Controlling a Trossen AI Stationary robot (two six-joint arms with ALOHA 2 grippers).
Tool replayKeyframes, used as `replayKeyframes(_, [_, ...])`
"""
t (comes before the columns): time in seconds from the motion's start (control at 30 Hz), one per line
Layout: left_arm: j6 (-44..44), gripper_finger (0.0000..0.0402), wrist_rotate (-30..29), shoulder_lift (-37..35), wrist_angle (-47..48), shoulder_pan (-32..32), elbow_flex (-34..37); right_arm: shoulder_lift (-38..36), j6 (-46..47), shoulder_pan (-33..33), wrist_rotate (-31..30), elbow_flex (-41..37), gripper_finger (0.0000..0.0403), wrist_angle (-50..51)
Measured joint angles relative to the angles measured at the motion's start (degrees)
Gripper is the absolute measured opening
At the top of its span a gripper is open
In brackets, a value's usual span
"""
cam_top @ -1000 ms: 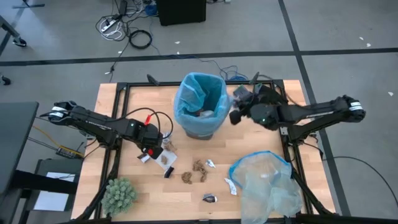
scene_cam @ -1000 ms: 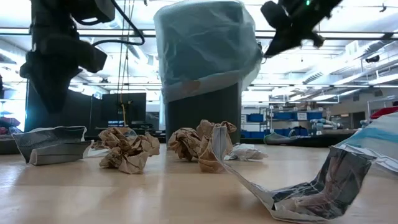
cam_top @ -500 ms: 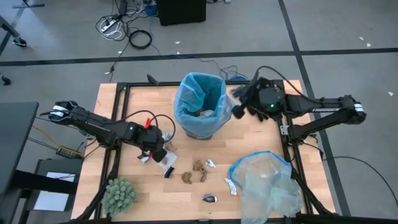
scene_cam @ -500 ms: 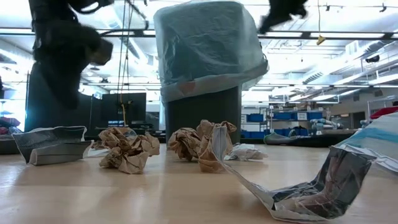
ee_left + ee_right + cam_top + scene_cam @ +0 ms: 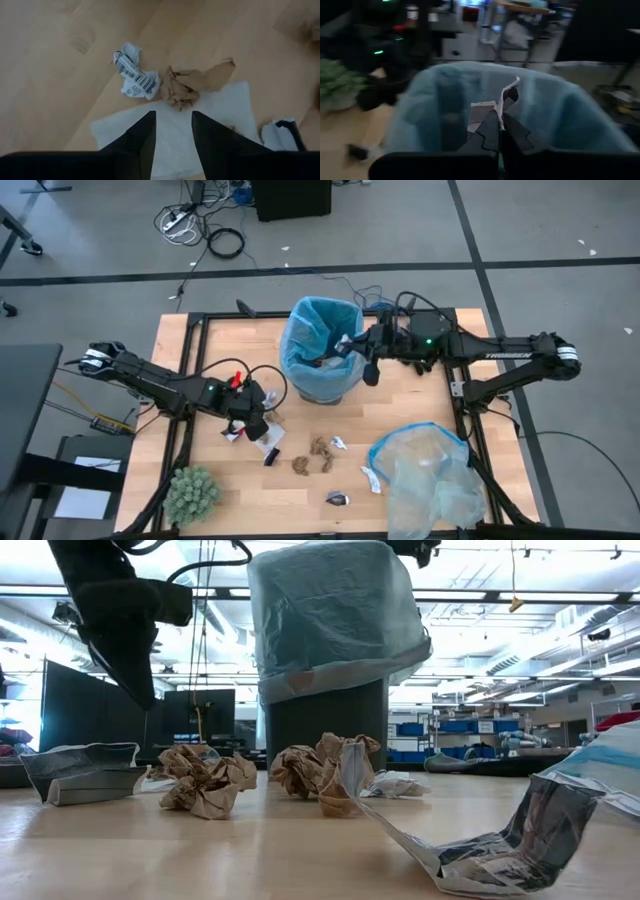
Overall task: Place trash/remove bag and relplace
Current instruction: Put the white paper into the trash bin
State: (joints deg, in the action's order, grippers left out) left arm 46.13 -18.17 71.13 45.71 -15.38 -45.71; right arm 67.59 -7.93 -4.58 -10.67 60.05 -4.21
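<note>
Two arms work over the wooden tabletop [image 5: 200, 490]. The right hand [image 5: 352, 346] reaches over the rim of the bin, which is lined with the sky-blue bag [image 5: 322, 345], and pinches a white paper scrap [image 5: 496, 104] between its closed fingers above the bag's opening. The bin stands at the far middle of the tabletop with some rubbish already inside.

The left hand [image 5: 258, 420] hovers low over the left-centre of the tabletop, fingers [image 5: 142, 137] slightly apart and holding nothing, directly above a flat white paper piece [image 5: 220, 112]. A crumpled brown wad [image 5: 187, 87] lies on that paper, and a small barcoded wrapper [image 5: 134, 80] lies just beside it.

More trash sits near the tabletop's middle: brown paper wads [image 5: 312, 455] and small white wrappers [image 5: 372, 478]. A green spiky ball [image 5: 190, 492] rests at the near left corner, and a paler clear bag [image 5: 428, 475] lies at the near right.
</note>
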Motion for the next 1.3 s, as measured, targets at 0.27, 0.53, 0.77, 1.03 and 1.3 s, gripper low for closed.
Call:
replayKeyframes(0.27, [-0.83,0.0135,0.02,0.00,-0.59,0.00,0.00,0.62,0.78,-0.13,0.62,-0.04,0.0069,-3.38])
replayKeyframes(0.53, [-6.58,0.0142,-3.80,0.85,-5.11,-0.02,0.00,0.55,1.97,-1.49,-3.13,-0.04,0.0187,-4.66])
replayKeyframes(0.77, [-6.53,0.0176,-6.14,0.85,-7.62,-0.02,0.01,0.45,6.73,-1.67,-5.11,-0.04,0.0257,-4.98])
replayKeyframes(1.03, [-7.14,0.0215,-7.87,5.16,-10.27,-0.02,0.02,-4.40,3.74,5.12,-13.32,-0.04,0.0247,-10.65])
replayKeyframes(1.3, [8.84,0.0230,-5.60,12.52,-5.29,4.91,0.02,-10.19,0.24,8.69,-18.22,-0.04,0.0234,-8.43])
